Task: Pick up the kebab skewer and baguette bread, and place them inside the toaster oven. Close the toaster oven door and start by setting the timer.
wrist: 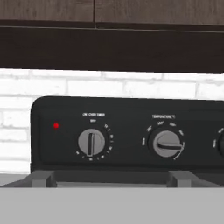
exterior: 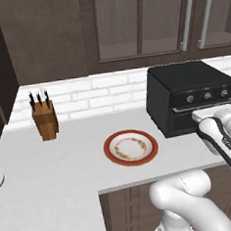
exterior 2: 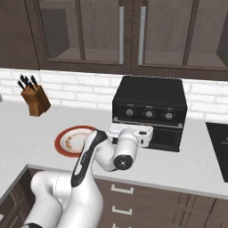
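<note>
Timer step in hand, judging by the shut toaster oven door (exterior 2: pixel 147 133) and bare plate (exterior: pixel 131 147). Toaster oven (exterior 2: pixel 149 111) sits at the counter's back by the brick wall, long axis along it, front facing the robot. Gripper (exterior 2: pixel 149 132) spread, empty, near the front. Next: close on the leftmost knob (wrist: pixel 91 142) & twist

On the pale bench (exterior: pixel 54 181) before me, a red-rimmed plate (exterior: pixel 131 147) with a patterned centre lies flat. Well to its left, a wooden knife block (exterior: pixel 44 120) with dark handles stands against the white brick backsplash (exterior: pixel 96 92). Dark wooden cabinets (exterior: pixel 139 22) with silver bar handles (exterior: pixel 185 21) hang above.
</note>
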